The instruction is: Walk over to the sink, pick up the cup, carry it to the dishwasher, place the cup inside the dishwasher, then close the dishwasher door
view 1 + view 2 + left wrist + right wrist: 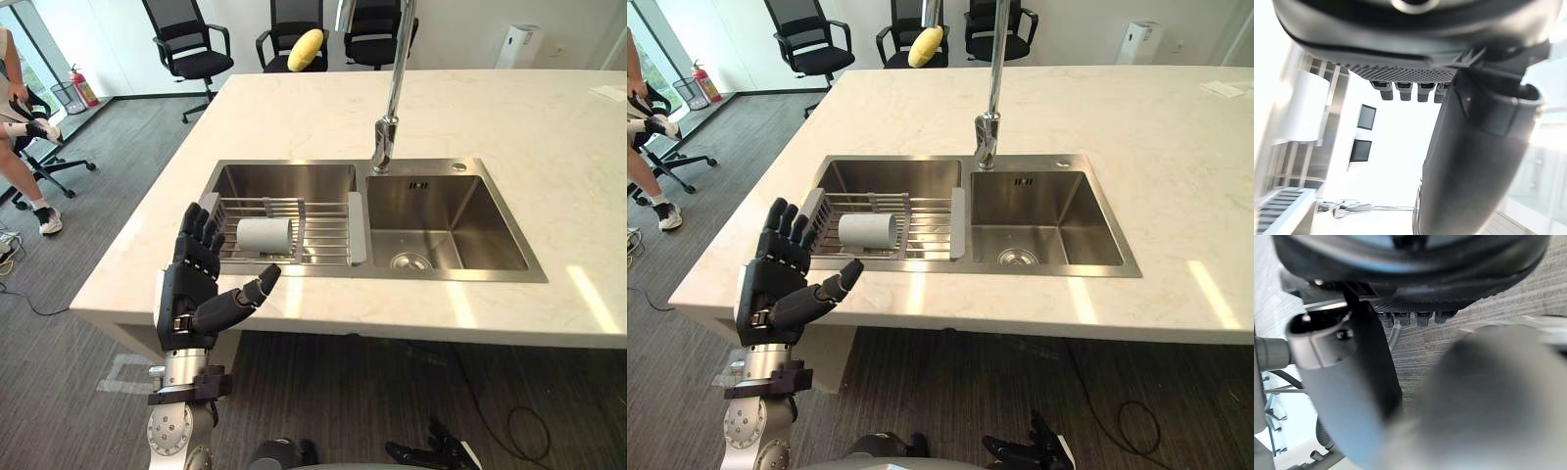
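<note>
A white cup (265,235) lies on its side on a wire drying rack (328,243) set over the left basin of a steel double sink (446,211). My left hand (196,284) is raised in front of the counter's near edge, just left of and short of the cup, open with straight fingers and the thumb pointing toward the cup. It holds nothing. The left wrist view has the cup (1303,112) as a pale blur past the fingers. My right hand (431,452) hangs low near the floor, fingers relaxed and empty.
A tall faucet (392,98) rises behind the sink from the pale stone counter (549,127). Office chairs stand beyond the counter, one bearing a yellow object (306,49). A person (20,147) sits at the far left near a fire extinguisher (83,86).
</note>
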Robot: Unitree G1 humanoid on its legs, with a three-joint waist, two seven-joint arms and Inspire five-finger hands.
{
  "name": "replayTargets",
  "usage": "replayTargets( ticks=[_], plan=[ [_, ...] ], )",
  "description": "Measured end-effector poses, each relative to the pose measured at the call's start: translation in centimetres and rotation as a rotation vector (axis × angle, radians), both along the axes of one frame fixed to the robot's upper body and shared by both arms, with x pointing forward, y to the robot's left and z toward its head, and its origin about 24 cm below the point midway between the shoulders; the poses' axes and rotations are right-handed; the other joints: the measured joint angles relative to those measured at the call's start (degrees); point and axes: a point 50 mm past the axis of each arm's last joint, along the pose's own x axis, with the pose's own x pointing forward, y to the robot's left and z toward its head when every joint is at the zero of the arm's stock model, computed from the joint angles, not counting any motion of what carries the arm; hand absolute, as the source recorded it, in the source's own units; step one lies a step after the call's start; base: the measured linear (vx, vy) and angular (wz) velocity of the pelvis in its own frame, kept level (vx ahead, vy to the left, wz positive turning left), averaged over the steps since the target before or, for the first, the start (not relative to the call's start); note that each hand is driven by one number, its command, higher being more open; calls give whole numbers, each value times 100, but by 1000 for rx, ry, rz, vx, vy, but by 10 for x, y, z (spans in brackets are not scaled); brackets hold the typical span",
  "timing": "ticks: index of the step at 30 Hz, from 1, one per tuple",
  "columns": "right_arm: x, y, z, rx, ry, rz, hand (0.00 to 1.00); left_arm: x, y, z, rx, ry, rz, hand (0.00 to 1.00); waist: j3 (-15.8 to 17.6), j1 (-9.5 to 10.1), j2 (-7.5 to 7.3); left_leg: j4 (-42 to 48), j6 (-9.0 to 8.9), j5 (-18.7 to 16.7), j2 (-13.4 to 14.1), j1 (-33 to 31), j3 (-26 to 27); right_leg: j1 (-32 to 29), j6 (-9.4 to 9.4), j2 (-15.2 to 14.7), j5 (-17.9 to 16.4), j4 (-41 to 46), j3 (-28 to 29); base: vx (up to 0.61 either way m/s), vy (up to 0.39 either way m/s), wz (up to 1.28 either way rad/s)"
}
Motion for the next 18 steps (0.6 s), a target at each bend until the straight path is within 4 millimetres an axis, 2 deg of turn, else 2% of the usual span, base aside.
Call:
replayTargets(
  ticks=[3,4,5,6,7,8,9,11,14,15,16,18],
  plan=[
    [6,1,3,-4,-57,16,100,7,2,5,14,-23,-1,100,-13,-76,37,-200,-79,16,232,240,-114,-253,-28,350,-141,-974,-384,252,-72,13],
    [7,2,3,-1,-66,20,100,12,3,5,23,-27,-3,100,-20,-91,39,-222,-194,11,343,269,-169,-326,-51,504,-33,-1587,-406,182,-131,19],
    [6,3,3,4,-66,21,100,17,5,4,54,-11,2,100,-11,-133,-30,-248,-277,17,365,337,-254,-269,-203,619,728,-2233,-376,170,-157,31],
    [4,4,2,6,-58,20,100,20,5,2,72,4,3,100,-24,-179,-49,-275,-340,1,375,385,-309,-193,-184,643,960,-2310,-378,169,-196,28],
    [3,1,1,-1,-50,14,100,23,5,-3,85,37,6,100,-59,-190,-3,-351,-421,21,464,471,-354,-63,-207,752,976,-2449,-419,178,-227,11],
    [4,-5,2,-14,-53,2,100,23,2,-9,87,69,2,100,-128,-184,152,-492,-527,60,595,487,-348,35,-299,944,1043,-2719,-473,165,-210,0],
    [4,-7,3,-19,-54,-3,100,23,-1,-11,100,83,-1,100,-151,-189,228,-517,-569,86,653,455,-342,51,-335,1020,1077,-2840,-510,112,-152,-1],
    [3,-10,2,-24,-41,-7,100,24,-10,-14,126,100,-25,100,-173,-161,275,-278,-639,127,739,307,-262,112,-376,1097,1088,-3030,-542,68,-116,7],
    [0,-16,2,-33,-21,-3,100,22,-22,-18,168,112,-45,100,-51,-144,254,1170,-730,187,986,-167,-128,535,-422,1125,1141,-3319,-575,56,-107,0],
    [0,-18,3,-38,-18,-2,100,22,-22,-16,189,106,-46,100,-51,-130,246,1395,-733,188,1029,-208,-95,646,-431,1118,1151,-3382,-554,66,-59,-12],
    [0,-20,3,-42,-20,0,100,22,-23,-14,201,96,-48,100,-73,-134,272,1276,-702,211,1025,-187,-83,640,-430,1119,1152,-3392,-545,75,-18,-13],
    [3,-26,5,-58,-27,3,100,23,-25,-3,261,42,-54,100,-151,-160,342,281,-661,297,819,139,-112,576,-370,1123,1222,-3471,-502,79,13,1]
  ],
)
